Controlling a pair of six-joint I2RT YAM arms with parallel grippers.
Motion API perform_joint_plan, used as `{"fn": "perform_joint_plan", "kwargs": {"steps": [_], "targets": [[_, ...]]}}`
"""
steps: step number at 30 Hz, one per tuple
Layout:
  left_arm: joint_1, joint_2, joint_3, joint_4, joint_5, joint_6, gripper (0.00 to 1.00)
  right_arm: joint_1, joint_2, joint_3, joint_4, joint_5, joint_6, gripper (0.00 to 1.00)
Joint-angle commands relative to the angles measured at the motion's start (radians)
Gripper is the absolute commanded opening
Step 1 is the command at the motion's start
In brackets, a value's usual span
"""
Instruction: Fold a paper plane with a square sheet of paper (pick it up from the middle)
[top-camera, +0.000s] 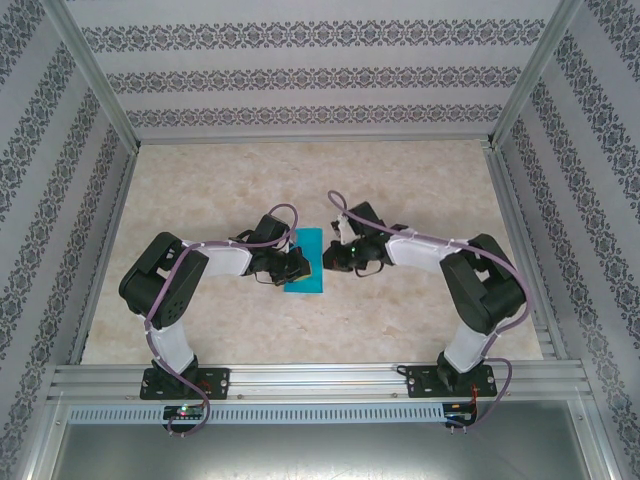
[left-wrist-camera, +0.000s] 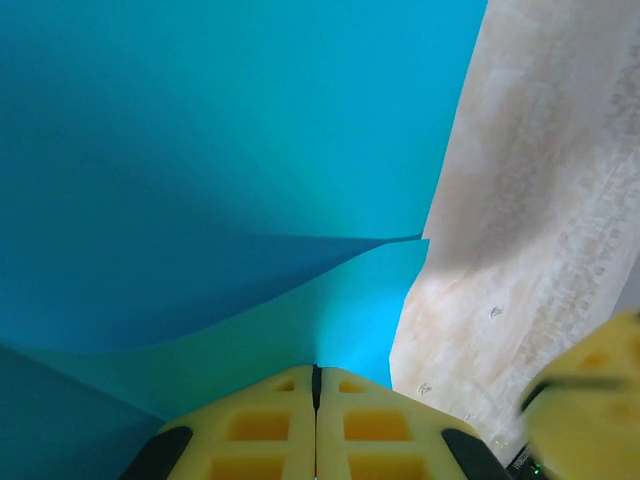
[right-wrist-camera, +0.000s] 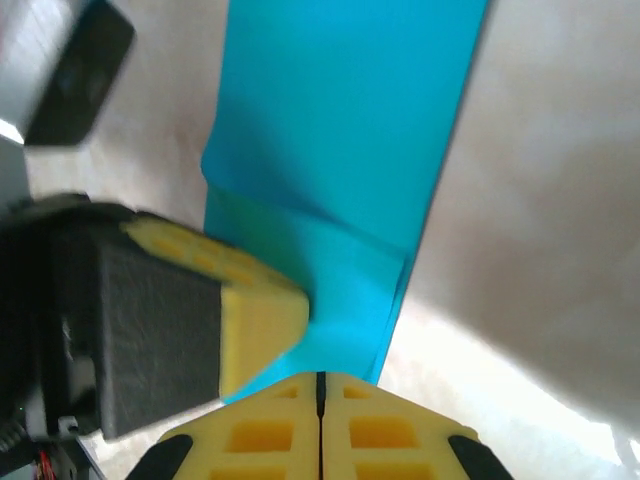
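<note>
The teal-blue sheet of paper (top-camera: 306, 248) lies folded into a narrow upright strip at the middle of the table, between the two arms. My left gripper (top-camera: 299, 265) reaches in from the left, its yellow jaws (left-wrist-camera: 316, 372) shut on a raised flap of the paper (left-wrist-camera: 200, 150). My right gripper (top-camera: 331, 262) comes in from the right and is shut (right-wrist-camera: 321, 378) on nothing, above the paper's right edge (right-wrist-camera: 350, 120). The left gripper's yellow finger (right-wrist-camera: 255, 305) rests on the paper right beside the right gripper's tips. A fold line runs across the sheet there.
The pale marble tabletop (top-camera: 420, 190) spreads bare around the paper. Aluminium frame rails (top-camera: 300, 378) run along the near edge and up the sides, with patterned walls (top-camera: 300, 80) behind. The right gripper's yellow finger (left-wrist-camera: 590, 390) shows blurred at the lower right of the left wrist view.
</note>
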Motion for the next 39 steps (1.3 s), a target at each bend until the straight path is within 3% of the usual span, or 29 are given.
{"fn": "perform_joint_plan", "kwargs": {"steps": [1,6,14,29,39], "targets": [[-0.016,0.013,-0.001,-0.054,-0.078,-0.031,0.08,0.047,-0.071,-0.06,0.035,0.068,0.104,0.05],[-0.017,0.014,-0.002,-0.035,-0.077,-0.05,0.08,0.102,-0.101,-0.084,0.032,0.11,0.156,0.05],[-0.017,0.017,-0.016,-0.013,-0.071,-0.067,0.08,0.107,-0.047,-0.056,0.046,0.114,0.194,0.23],[-0.018,0.011,-0.018,-0.011,-0.067,-0.063,0.08,0.097,0.027,-0.046,0.079,0.063,0.212,0.22],[-0.018,0.01,-0.009,-0.01,-0.062,-0.059,0.09,0.079,0.038,-0.072,0.119,0.031,0.231,0.14]]}}
